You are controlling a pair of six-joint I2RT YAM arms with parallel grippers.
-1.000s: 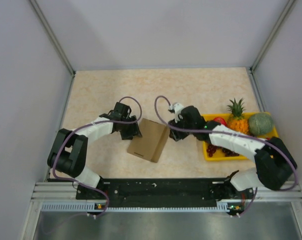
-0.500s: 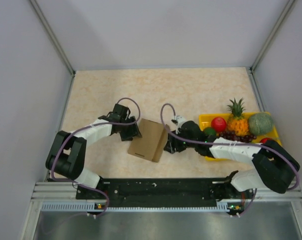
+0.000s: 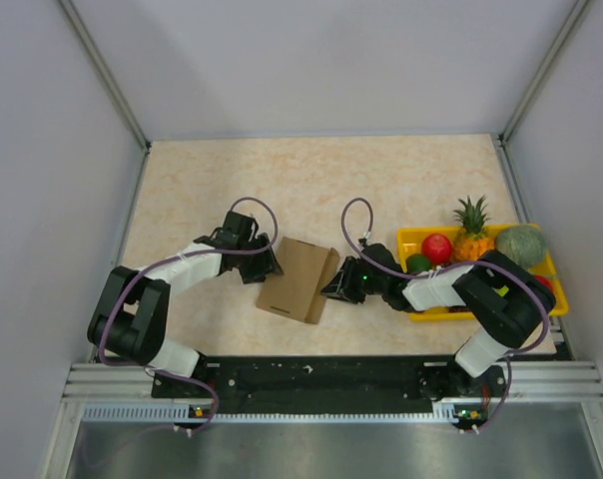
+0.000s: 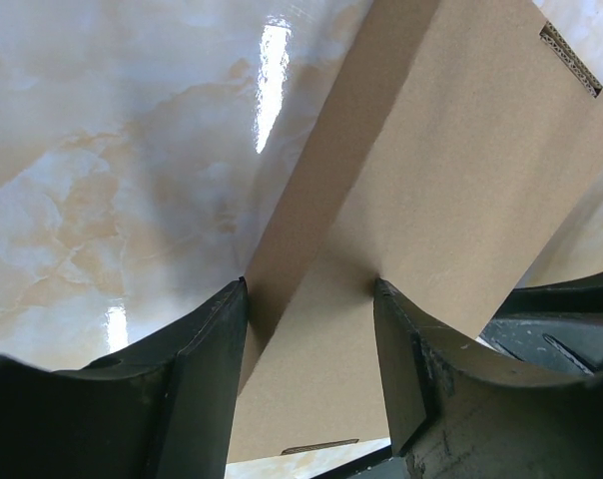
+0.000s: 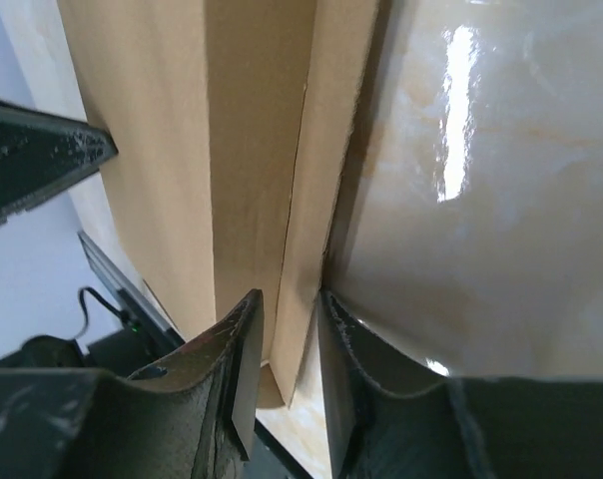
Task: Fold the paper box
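Observation:
The paper box (image 3: 300, 279) is a brown kraft cardboard piece lying partly folded at the table's middle front. My left gripper (image 3: 269, 265) is at the middle of its left edge. In the left wrist view the cardboard (image 4: 461, 150) fills the gap of the gripper (image 4: 311, 289) and touches both fingers. My right gripper (image 3: 333, 287) is low at the box's right edge. In the right wrist view its jaws (image 5: 292, 299) are nearly closed around a thin upright flap of the box (image 5: 252, 120).
A yellow fruit tray (image 3: 406, 237) stands at the right, holding a pineapple (image 3: 470, 232), a red apple (image 3: 436, 246) and a green melon (image 3: 521, 244). My right arm lies across its near left part. Grey walls enclose the table.
My right gripper has dropped and moved to the box's right edge, its arm now folded low beside the tray. The left gripper and the box have barely shifted.

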